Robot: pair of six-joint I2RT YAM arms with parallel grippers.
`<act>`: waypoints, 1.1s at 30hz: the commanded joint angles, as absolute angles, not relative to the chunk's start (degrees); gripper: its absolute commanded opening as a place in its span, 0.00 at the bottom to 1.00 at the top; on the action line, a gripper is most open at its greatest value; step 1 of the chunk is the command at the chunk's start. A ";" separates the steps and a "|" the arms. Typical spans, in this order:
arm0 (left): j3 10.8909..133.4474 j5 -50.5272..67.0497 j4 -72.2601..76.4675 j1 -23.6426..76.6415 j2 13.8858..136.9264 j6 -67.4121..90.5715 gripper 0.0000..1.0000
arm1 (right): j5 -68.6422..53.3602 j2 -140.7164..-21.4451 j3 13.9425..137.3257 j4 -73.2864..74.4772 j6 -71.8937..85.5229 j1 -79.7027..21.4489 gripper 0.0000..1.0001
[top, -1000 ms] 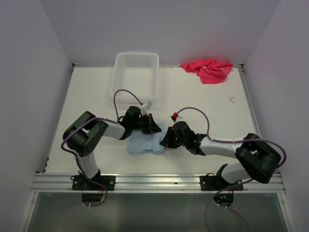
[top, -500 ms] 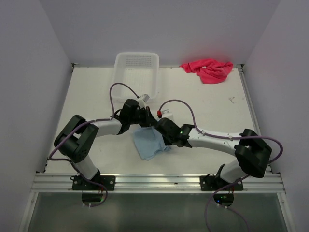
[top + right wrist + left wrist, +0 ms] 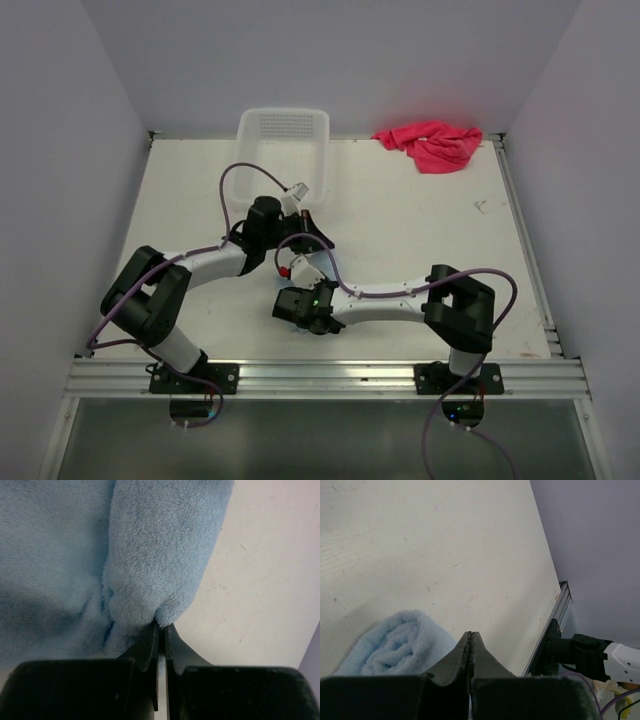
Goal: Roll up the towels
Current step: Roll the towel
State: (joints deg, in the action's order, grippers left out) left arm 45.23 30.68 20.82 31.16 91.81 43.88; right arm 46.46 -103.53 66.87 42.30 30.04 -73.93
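Towel (image 3: 150, 555), fluffy light-blue, now partly rolled; right hand (image 3: 161, 630), swung near-left, pinches it; left hand (image 3: 470, 641) closed alongside; white plastic basket (image 3: 285, 150) beyond.

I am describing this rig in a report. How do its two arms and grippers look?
The left arm and right arm have white links between bulky black joints. A purple cable loops along each. The left gripper and right gripper are black, with tapered fingers.
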 commanded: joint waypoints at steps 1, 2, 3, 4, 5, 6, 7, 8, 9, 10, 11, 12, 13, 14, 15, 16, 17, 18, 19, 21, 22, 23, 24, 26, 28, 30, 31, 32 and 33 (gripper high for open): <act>45.27 33.49 25.93 31.64 91.93 45.62 0.00 | 51.85 -106.78 71.97 48.85 31.99 -75.49 0.00; 44.83 33.40 26.28 31.81 92.02 45.70 0.00 | 52.12 -107.57 72.85 49.56 31.99 -75.67 0.00; 44.39 33.49 26.98 31.99 92.11 45.88 0.00 | 52.55 -108.45 74.25 50.01 32.25 -75.85 0.00; 43.51 33.49 27.24 32.43 92.28 45.88 0.00 | 52.65 -109.50 74.88 50.62 32.26 -75.94 0.00; 43.07 33.49 27.51 32.69 92.55 45.88 0.00 | 52.65 -110.12 75.40 50.89 32.26 -76.20 0.00; 42.63 33.40 27.77 32.96 92.64 45.79 0.00 | 52.56 -110.47 75.93 51.06 32.17 -76.29 0.00; 41.67 33.14 27.86 33.31 92.81 45.53 0.00 | 52.47 -111.09 76.63 51.33 32.25 -76.38 0.00; 41.14 33.05 27.95 33.40 93.07 45.44 0.00 | 52.47 -111.27 76.81 51.42 32.17 -76.55 0.00; 40.52 32.96 28.12 33.49 93.16 45.18 0.00 | 52.38 -111.53 77.16 51.50 32.25 -76.64 0.00; 39.39 32.78 28.12 33.49 93.43 44.83 0.00 | 52.30 -111.71 77.34 51.68 32.26 -76.64 0.00; 38.68 32.61 28.04 33.49 93.69 44.48 0.00 | 52.29 -111.88 77.43 51.77 32.26 -76.90 0.00; 38.15 32.26 28.04 33.49 93.95 43.95 0.00 | 52.21 -111.88 77.43 51.77 32.34 -76.82 0.00; 36.93 32.17 28.12 33.49 94.65 43.77 0.00 | 51.95 -111.88 77.43 51.68 32.43 -76.90 0.00; 36.31 31.99 28.21 33.49 94.92 43.60 0.00 | 51.86 -111.54 77.34 51.59 32.52 -76.90 0.00; 35.69 31.82 28.73 33.49 95.44 43.33 0.00 | 51.68 -111.36 77.08 51.50 32.78 -76.90 0.00; 34.64 31.73 29.18 33.40 96.41 43.33 0.00 | 51.33 -111.01 76.82 50.89 32.87 -76.90 0.00; 34.19 31.73 29.88 33.31 96.85 43.24 0.00 | 50.81 -110.05 76.56 50.37 32.87 -76.90 0.04; 33.84 31.55 30.06 33.22 97.29 43.16 0.00 | 50.45 -109.52 75.94 49.93 33.13 -76.90 0.07; 33.32 31.64 30.15 33.14 98.08 43.07 0.00 | 49.84 -108.73 75.42 48.88 33.13 -76.90 0.12; 32.61 31.03 30.15 32.87 98.44 42.63 0.00 | 48.08 -105.84 74.28 47.38 33.40 -76.82 0.18; 32.35 30.76 30.23 32.78 98.52 42.54 0.00 | 47.55 -104.69 73.92 47.03 33.66 -76.56 0.28; 32.26 30.67 30.15 32.61 98.53 42.45 0.00 | 46.33 -103.46 73.48 46.50 33.84 -76.38 0.32; 32.08 30.67 30.23 32.35 98.61 42.36 0.00 | 45.71 -100.14 72.26 46.06 34.53 -76.12 0.37; 31.82 31.02 30.15 31.99 99.05 42.10 0.00 | 44.39 -96.26 70.50 43.87 35.33 -75.15 0.43; 31.64 31.46 29.88 31.47 99.14 41.66 0.00 | 40.53 -89.67 66.55 39.76 36.47 -73.49 0.47; 31.20 31.73 30.06 30.94 99.05 41.57 0.00 | 34.32 -85.01 60.77 32.66 37.61 -71.99 0.48; 31.11 31.82 30.06 30.76 99.14 41.49 0.00 | 31.58 -79.86 58.47 29.91 38.14 -69.46 0.50; 31.11 31.90 30.06 30.67 99.05 41.40 0.00 | 28.77 -77.63 56.01 27.01 39.71 -67.78 0.50; 30.94 31.99 29.97 30.50 99.05 41.31 0.00 | 22.39 -75.00 50.94 23.94 40.68 -66.02 0.51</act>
State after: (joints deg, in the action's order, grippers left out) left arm 32.86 32.82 32.29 31.38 97.60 44.34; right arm 35.70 -81.28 58.83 35.48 36.03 -70.22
